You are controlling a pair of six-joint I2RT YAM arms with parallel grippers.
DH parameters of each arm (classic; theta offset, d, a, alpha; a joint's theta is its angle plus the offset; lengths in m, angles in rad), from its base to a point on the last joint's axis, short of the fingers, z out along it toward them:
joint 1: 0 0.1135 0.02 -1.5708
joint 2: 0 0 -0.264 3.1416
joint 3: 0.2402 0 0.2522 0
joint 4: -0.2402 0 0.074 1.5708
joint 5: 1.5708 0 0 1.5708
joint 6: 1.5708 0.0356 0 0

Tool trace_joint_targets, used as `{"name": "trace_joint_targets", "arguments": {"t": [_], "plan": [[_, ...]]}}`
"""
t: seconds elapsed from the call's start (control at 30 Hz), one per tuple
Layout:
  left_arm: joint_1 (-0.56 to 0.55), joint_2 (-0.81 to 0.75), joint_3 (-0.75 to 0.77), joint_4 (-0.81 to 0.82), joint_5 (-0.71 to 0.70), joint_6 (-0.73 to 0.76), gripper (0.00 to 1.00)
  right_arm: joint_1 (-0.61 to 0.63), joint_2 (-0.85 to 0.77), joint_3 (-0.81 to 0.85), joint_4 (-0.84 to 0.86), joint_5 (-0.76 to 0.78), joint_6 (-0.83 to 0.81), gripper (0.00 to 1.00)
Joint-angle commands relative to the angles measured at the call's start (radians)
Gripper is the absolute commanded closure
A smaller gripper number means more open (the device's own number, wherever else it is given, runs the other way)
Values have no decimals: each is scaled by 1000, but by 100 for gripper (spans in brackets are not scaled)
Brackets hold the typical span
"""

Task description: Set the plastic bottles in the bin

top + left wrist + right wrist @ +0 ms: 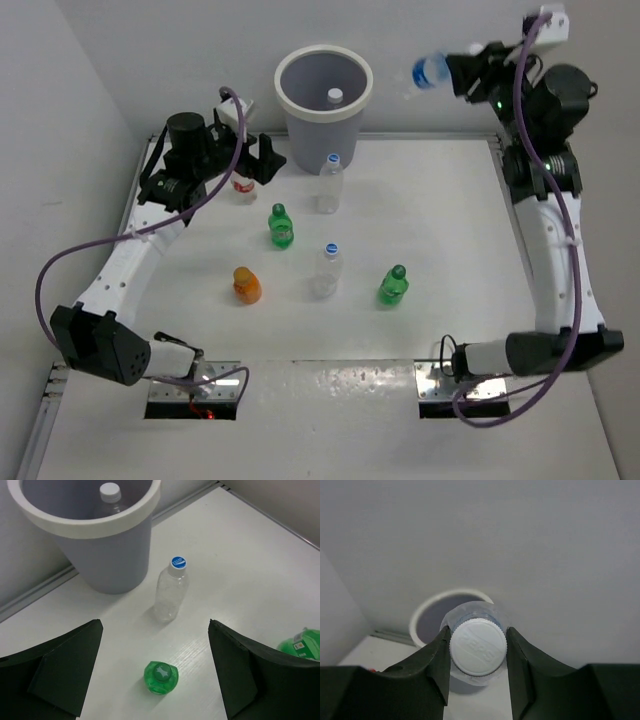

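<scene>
The grey bin (296,100) stands at the table's back with one white-capped bottle (335,96) inside. My right gripper (455,72) is shut on a clear white-capped bottle (430,70), held high to the right of the bin; the right wrist view shows the fingers (432,662) clamping its cap (478,647), with the bin (427,617) beyond. My left gripper (265,160) is open and empty, left of the bin, above a green bottle (161,676). On the table stand a red-capped bottle (243,187), two clear bottles (330,185) (327,270), two green (281,226) (394,286) and one orange (246,285).
In the left wrist view the bin (115,555) is close ahead, with a blue-capped clear bottle (172,587) just in front of it and a second green bottle (300,642) at the right edge. Walls bound the table at the back and left.
</scene>
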Motion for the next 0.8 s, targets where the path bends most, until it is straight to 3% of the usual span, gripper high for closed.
{"name": "trace_joint_targets", "arguments": {"t": [0.0,0.33,0.5,0.77], "plan": [[13,-50,-35,29,62,-14,7,65,174,159,132,-42,93,99],[84,-108,-187,98,114,-98,7,255,581,437,321,135,-121,99],[119,-156,-301,142,127,-164,7,301,702,465,473,310,-244,99],[128,-182,-338,142,107,-141,7,305,880,509,555,338,-335,95]]}}
